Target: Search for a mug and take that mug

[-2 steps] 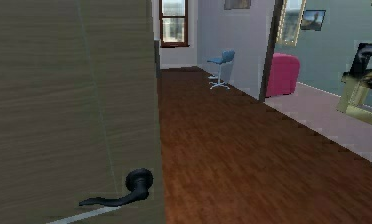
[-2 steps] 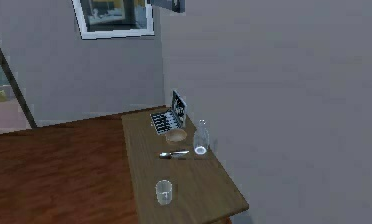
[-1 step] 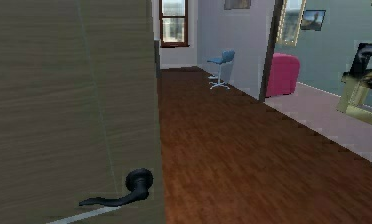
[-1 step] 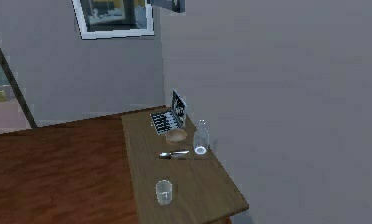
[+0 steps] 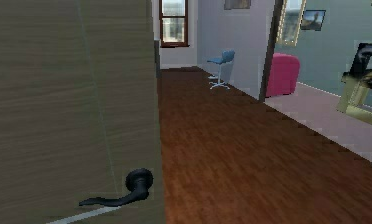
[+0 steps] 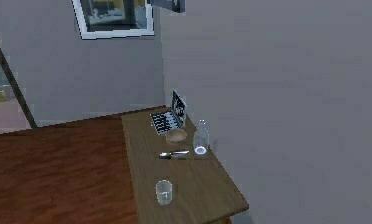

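- Door [image 5: 74,100] of grey-brown wood, close up across the forward view's left, with a dark lever handle [image 5: 124,190] low on it.
- Dark wooden floor [image 5: 244,150] running past the door to a far wall with a window [image 5: 174,22].
- Blue chair [image 5: 222,66] on a pale base near that far wall, just right of the window.
- Pink seat [image 5: 284,75] beyond an opening at the forward view's right, on a paler floor [image 5: 314,105].
- Pale table [image 5: 356,98] at the forward view's right edge, with something dark on top, too cut off to name.
- Small framed print [image 5: 314,18] high on the bluish wall, above and right of the pink seat.
- Brown table [image 6: 209,185] in the arm side view, one long side against a grey wall [image 6: 274,90], wooden boards to its left.
- Large framed picture [image 6: 114,18] on the other wall, above the brown table's far end.
- Open laptop [image 6: 170,120], or something much like one, at the far end of the brown table, dark screen upright.
- Tall clear bottle [image 6: 202,138] just right of the laptop, on the wall side of the tabletop.
- Thin pale utensil [image 6: 174,154], perhaps a spoon, flat on the tabletop just in front of the laptop and left of the bottle.
- Small pale cup [image 6: 165,190] upright on the near half of the brown table, toward its left edge, apart from the other things; too small to tell a handle, so whether a mug or a plain glass cannot be told.
- State of the gripper: cannot tell.
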